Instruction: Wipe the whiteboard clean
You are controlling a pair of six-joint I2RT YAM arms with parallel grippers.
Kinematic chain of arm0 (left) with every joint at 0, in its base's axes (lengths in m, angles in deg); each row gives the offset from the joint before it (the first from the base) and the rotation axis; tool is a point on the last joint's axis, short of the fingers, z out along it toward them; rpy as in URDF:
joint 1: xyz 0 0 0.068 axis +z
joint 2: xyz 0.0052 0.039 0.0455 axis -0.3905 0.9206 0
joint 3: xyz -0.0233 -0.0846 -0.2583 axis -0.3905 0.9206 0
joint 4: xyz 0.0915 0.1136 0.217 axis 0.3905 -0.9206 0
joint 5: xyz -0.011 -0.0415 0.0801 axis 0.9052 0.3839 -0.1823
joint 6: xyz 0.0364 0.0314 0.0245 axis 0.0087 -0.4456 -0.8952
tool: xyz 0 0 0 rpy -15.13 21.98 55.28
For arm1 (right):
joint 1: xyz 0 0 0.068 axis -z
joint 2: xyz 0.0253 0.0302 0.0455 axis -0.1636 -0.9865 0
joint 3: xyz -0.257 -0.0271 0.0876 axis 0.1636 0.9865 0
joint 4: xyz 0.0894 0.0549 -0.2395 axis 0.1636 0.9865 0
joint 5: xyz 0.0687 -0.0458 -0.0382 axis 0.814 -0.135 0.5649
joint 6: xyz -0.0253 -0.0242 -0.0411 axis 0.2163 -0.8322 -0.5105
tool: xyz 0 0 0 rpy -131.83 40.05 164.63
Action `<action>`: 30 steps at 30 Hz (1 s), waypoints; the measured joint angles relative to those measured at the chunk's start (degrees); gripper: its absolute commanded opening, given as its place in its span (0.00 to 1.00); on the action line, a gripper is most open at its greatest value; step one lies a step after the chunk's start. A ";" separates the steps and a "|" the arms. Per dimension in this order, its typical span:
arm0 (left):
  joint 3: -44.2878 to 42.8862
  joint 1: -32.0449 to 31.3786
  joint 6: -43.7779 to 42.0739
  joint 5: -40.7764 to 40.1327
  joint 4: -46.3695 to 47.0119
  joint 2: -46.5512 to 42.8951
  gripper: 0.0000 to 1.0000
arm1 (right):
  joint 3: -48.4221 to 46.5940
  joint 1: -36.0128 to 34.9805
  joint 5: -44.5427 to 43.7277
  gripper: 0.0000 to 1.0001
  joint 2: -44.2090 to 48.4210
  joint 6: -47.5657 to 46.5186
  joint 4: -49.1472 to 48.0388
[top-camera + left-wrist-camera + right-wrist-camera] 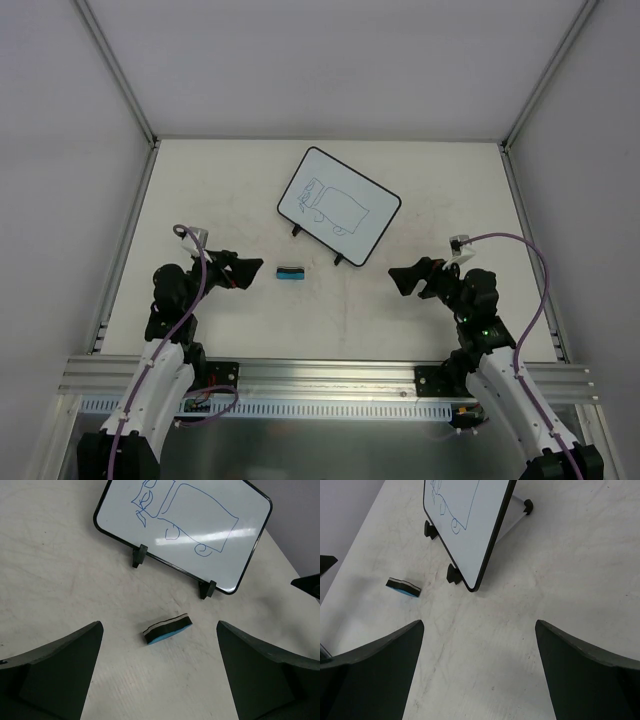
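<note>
**A:** Start at the left gripper point(250, 268). How do its fingers point(60, 675) stand?

**B:** Spread wide, with nothing between them and touching nothing. The right gripper point(398, 275) is just as wide and just as empty.

**A:** What lies ahead of the left one?

**B:** The small foam eraser block, blue with a black and white layer point(167, 629), lies flat on the pale table top point(200, 200), just beyond the fingertips. Its long axis runs nearly along the line from one finger to the other, slightly tilted.

**A:** So closing now would catch its short ends?

**B:** I judge so. A wrist turn would grip the long sides instead.

**A:** Which arm is nearer?

**B:** The left, clearly. From the right gripper the block is well apart, off to that arm's left.

**A:** And the board?

**B:** The small white rectangular whiteboard with a thin black rim point(340, 205) stands tilted on two black feet beyond the eraser, towards the middle of the table. Blue scribbles still cover it.
</note>
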 measured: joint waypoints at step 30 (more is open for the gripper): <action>-12.50 -0.02 5.42 10.64 2.47 23.02 0.99 | -2.36 1.66 0.35 0.99 -4.35 2.69 -1.95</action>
